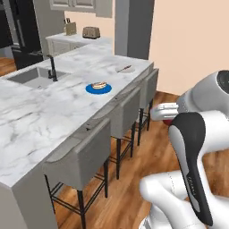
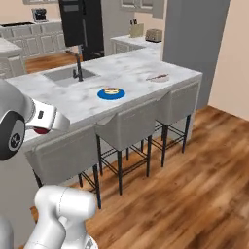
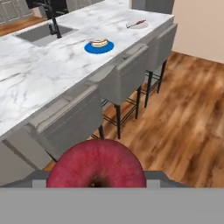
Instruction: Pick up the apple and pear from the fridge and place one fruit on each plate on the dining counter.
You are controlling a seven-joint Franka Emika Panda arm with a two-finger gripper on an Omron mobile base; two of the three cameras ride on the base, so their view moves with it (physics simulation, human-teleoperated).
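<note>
Glossy round red apple [image 3: 96,164] is sitting clamped in the two-finger gripper [image 3: 97,183], carried out over the wood floor [image 3: 183,127] short of the long white-grey marble dining counter [image 3: 39,74], probably for the trip to a plate. Bright blue round plate [image 3: 99,47] near the counter's inset sink [image 3: 41,34] is already holding something pale; the whitish-grey plate [image 3: 136,25] is lying at the counter's far end, grey stools [image 3: 127,74] lined along its front

Stools and wall-counter items
Three grey stools [image 2: 127,127] stood along the wood floor [image 2: 194,170]; a toaster [image 1: 91,32] and knife block [image 1: 70,27] sat on the far cabinets.
</note>
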